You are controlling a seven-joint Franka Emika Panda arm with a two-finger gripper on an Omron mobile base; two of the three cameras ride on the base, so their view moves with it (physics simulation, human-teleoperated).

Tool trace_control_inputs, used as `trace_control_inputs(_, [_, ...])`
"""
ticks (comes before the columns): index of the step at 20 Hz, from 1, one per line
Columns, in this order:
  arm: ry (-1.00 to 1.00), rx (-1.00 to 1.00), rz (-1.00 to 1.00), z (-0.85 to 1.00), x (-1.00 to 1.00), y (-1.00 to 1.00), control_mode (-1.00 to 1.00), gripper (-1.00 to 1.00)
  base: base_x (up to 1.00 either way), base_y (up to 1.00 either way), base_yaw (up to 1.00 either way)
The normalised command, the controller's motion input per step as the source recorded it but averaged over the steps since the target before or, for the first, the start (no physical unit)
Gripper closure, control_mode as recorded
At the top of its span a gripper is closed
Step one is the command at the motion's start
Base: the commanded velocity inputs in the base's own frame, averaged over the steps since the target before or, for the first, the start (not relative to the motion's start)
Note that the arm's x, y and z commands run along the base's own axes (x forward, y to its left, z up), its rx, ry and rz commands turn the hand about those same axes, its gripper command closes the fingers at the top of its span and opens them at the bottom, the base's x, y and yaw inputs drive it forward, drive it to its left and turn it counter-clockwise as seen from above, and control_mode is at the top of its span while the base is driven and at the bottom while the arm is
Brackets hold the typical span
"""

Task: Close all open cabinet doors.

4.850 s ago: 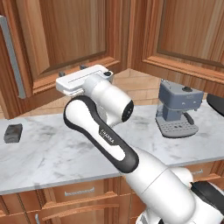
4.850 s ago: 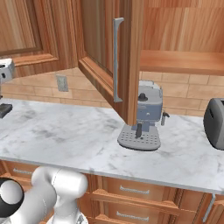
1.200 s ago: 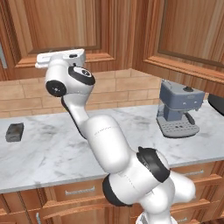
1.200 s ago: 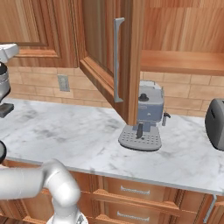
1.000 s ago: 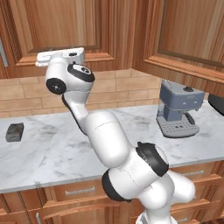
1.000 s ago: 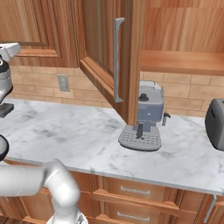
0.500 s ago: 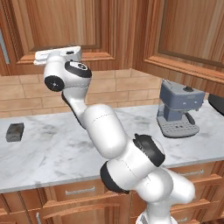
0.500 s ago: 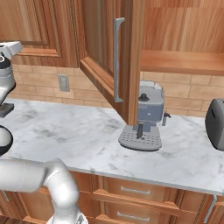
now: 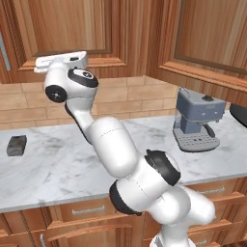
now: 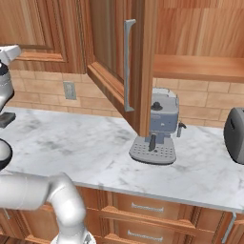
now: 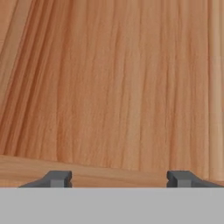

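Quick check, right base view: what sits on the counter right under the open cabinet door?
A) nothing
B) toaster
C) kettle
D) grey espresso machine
D. The grey espresso machine stands on the marble counter just below the bottom edge of the open cabinet door, whose long silver handle faces the camera; the dark appliance sits apart at the far right edge.

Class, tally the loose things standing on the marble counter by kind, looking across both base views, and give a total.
Coffee machine: 1
Small dark block: 1
Dark rounded appliance at the counter's right end: 1
Total: 3
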Motion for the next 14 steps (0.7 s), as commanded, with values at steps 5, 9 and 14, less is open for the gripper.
trace_control_inputs(5, [0.06, 0.0, -0.09, 0.25, -0.86, -0.17, -1.0, -1.0, 0.0, 0.0, 0.0])
trace_control_inputs(9, [0.17, 0.0, -0.14, 0.33, -0.76, -0.43, -1.0, -1.0, 0.0, 0.0, 0.0])
trace_control_inputs(14, [0.26, 0.0, -0.18, 0.29, -0.42, -0.82, -1.0, -1.0, 0.0, 0.0, 0.0])
